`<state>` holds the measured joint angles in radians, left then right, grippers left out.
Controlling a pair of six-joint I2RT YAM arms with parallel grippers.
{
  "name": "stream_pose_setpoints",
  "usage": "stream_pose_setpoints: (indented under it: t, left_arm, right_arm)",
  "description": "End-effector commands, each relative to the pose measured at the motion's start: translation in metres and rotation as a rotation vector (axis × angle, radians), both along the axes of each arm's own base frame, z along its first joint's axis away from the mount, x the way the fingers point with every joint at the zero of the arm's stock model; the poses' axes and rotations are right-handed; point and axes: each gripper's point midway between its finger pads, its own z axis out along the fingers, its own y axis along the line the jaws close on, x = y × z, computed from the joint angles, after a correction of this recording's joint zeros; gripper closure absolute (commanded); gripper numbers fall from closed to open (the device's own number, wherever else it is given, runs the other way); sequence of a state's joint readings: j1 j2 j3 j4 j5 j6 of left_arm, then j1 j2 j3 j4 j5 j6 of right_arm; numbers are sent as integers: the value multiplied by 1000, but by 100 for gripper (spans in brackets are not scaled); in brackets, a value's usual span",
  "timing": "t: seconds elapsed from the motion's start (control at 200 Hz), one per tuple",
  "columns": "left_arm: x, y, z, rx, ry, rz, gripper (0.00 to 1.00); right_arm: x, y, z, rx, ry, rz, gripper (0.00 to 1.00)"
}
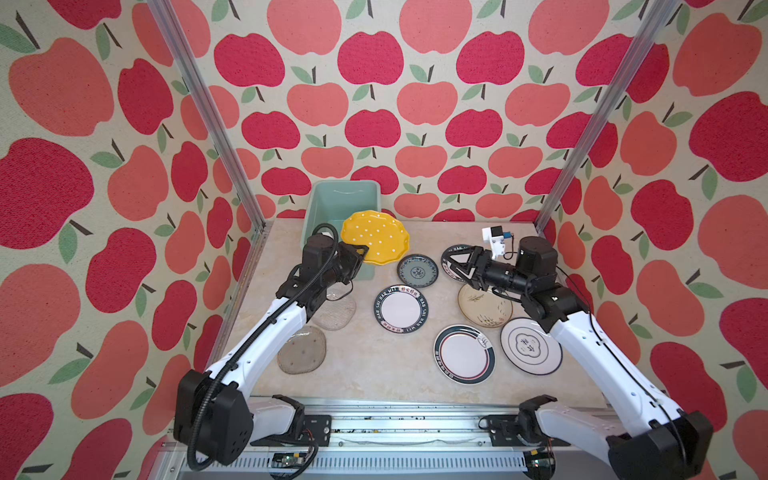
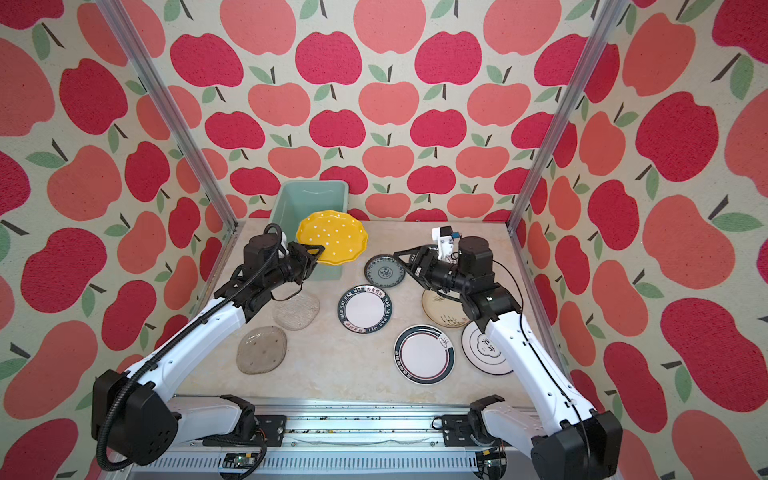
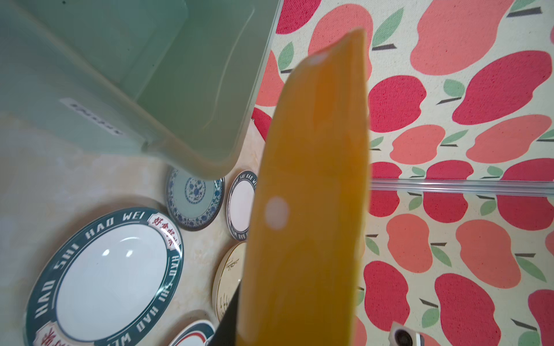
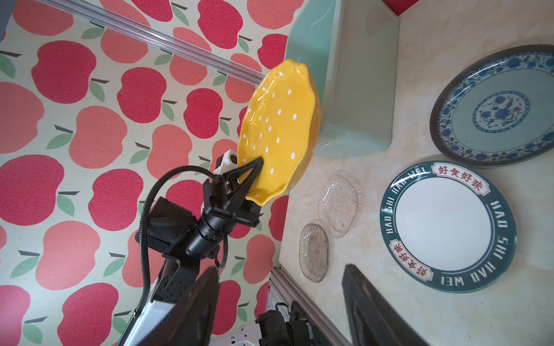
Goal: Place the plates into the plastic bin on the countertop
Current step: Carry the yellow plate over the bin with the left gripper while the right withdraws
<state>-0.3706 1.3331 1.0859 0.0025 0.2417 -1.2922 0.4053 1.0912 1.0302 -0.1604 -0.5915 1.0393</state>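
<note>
My left gripper (image 1: 363, 251) is shut on the rim of the yellow dotted plate (image 1: 376, 237), holding it in the air, tilted, beside the near right corner of the mint-green plastic bin (image 1: 332, 199). In the left wrist view the yellow plate (image 3: 311, 194) fills the middle, with one black finger (image 3: 229, 317) against it. No plate shows inside the bin (image 3: 186, 90). My right gripper (image 1: 454, 268) hangs open and empty over a black-rimmed plate (image 1: 451, 251) at the back right. The right wrist view shows its fingers (image 4: 195, 305) wide apart.
On the countertop (image 1: 374, 365) lie a small blue-patterned plate (image 1: 417, 271), a green-rimmed white plate (image 1: 401, 308), a cream brush-marked plate (image 1: 484, 305), two more rimmed white plates (image 1: 464, 354) (image 1: 530, 345) and two clear glass plates (image 1: 338, 307) (image 1: 302, 350). Apple-patterned walls close three sides.
</note>
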Motion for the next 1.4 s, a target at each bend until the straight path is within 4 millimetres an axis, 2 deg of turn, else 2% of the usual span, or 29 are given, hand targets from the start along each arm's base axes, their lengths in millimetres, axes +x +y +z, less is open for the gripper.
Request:
stream_pose_setpoints:
  t: [0.0, 0.23, 0.31, 0.44, 0.695, 1.026, 1.396]
  left_arm:
    - [45, 18, 105, -154, -296, 163, 100]
    - [125, 35, 107, -247, -306, 378, 100]
    - [144, 40, 109, -252, -323, 440, 100]
    - [167, 49, 97, -238, -324, 530, 100]
    - [187, 59, 57, -175, -276, 614, 100]
    - [211, 74, 23, 5, -229, 591, 100]
    - [237, 52, -25, 119, -165, 472, 100]
  right_arm:
    - [-10, -9, -36, -85, 73, -8, 33]
    - [-18, -9, -48, -70, 103, 12, 35]
    - [-19, -9, -50, -73, 108, 19, 35]
    - [-23, -9, -55, -76, 120, 28, 36]
    - [-28, -11, -60, -78, 130, 36, 36]
    - [-34, -14, -73, -82, 159, 41, 37]
    - [-37, -15, -88, -86, 194, 42, 38]
